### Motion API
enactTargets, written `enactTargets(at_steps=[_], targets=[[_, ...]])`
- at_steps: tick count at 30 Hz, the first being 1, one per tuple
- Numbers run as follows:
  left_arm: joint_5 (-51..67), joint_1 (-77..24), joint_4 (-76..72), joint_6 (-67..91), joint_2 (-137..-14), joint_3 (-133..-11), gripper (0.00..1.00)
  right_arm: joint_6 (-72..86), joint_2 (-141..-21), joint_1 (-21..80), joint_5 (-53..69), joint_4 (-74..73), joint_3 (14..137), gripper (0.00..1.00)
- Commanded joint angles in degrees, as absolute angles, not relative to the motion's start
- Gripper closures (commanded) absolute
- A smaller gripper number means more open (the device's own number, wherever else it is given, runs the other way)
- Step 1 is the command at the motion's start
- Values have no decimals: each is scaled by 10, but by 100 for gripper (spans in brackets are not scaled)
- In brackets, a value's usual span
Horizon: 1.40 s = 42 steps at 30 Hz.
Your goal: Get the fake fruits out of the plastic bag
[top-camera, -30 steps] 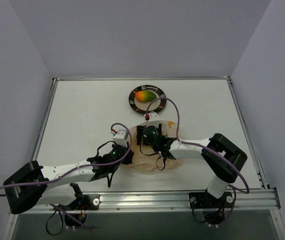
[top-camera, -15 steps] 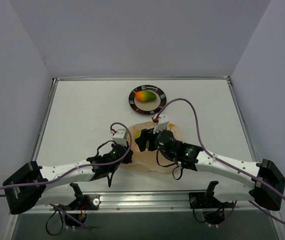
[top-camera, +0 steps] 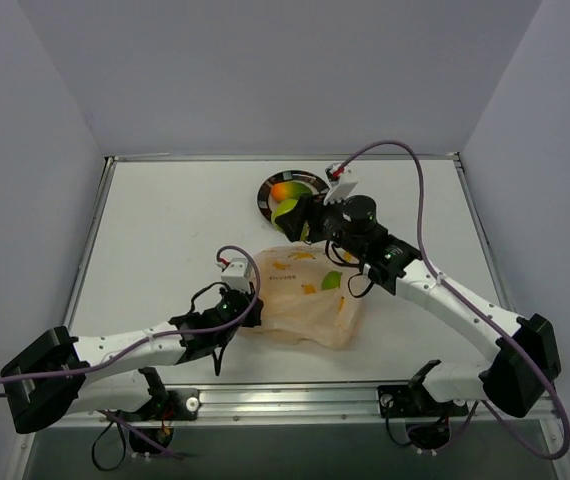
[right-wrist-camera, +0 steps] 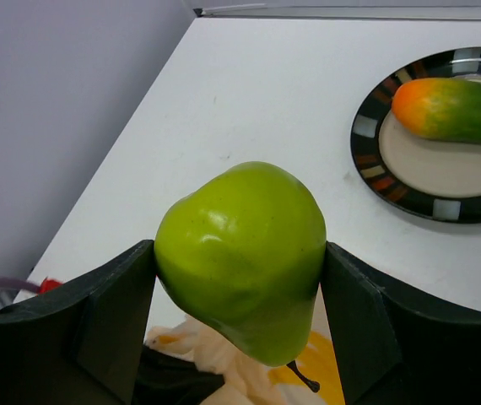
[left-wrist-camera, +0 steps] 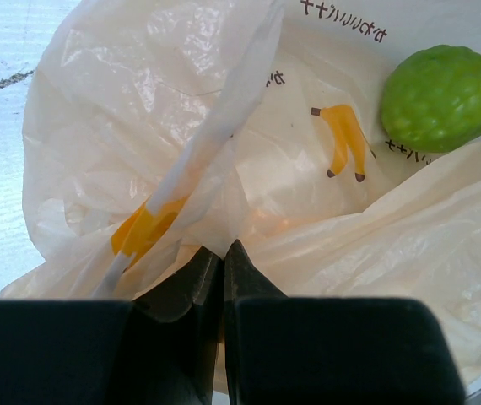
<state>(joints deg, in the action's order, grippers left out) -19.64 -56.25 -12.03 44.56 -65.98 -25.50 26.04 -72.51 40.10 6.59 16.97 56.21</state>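
The pale peach plastic bag (top-camera: 305, 305) lies crumpled at the table's near middle. My left gripper (top-camera: 248, 312) is shut on a fold of the bag's left edge (left-wrist-camera: 224, 245). A round bumpy green fruit (left-wrist-camera: 443, 97) lies inside the bag, showing through the open mouth. My right gripper (top-camera: 290, 215) holds the yellow-green pear (right-wrist-camera: 245, 257) between its fingers, in the air just beyond the bag and short of the plate. The orange-red-and-green mango (top-camera: 287, 190) lies on the dark-rimmed plate (top-camera: 322, 208), also in the right wrist view (right-wrist-camera: 451, 108).
The plate (right-wrist-camera: 367, 135) sits at the table's far middle. Grey walls close in the left, far and right sides. A metal rail (top-camera: 365, 395) with the arm bases runs along the near edge.
My right arm has risen out of the bag with the pear and swung away toward the plate. The bag now lies uncovered. The left gripper has kept its hold in place.
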Motion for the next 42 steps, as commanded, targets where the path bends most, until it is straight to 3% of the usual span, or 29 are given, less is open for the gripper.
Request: enactTargets(at_steps=[1, 6, 14, 25, 26, 28, 29, 31, 37, 39, 42], targets=[[-206, -562, -121, 435, -654, -253, 98, 236, -775, 375, 79, 224, 617, 66], [-190, -563, -148, 434, -681, -240, 98, 176, -940, 349, -48, 217, 705, 66], [-190, -565, -179, 420, -682, -224, 98, 68, -1150, 338, -15, 192, 858, 64], [-192, -566, -186, 417, -693, -227, 98, -4, -1249, 331, -13, 151, 940, 61], [-192, -566, -185, 417, -694, -228, 98, -10, -1258, 332, -13, 148, 947, 57], [-195, -566, -178, 417, -695, -232, 98, -12, -1261, 332, -6, 130, 957, 43], [-195, -566, -176, 416, -694, -234, 98, -10, -1257, 334, -6, 127, 956, 29], [-198, -566, -170, 414, -687, -237, 98, -1, -1234, 337, 13, 126, 944, 16], [-205, -566, -150, 416, -675, -257, 98, 35, -1105, 353, 32, 181, 840, 6], [-201, -565, -150, 420, -675, -260, 98, 41, -1078, 362, 26, 183, 827, 7], [-197, -565, -141, 426, -671, -269, 98, 47, -1009, 390, -18, 175, 785, 16]])
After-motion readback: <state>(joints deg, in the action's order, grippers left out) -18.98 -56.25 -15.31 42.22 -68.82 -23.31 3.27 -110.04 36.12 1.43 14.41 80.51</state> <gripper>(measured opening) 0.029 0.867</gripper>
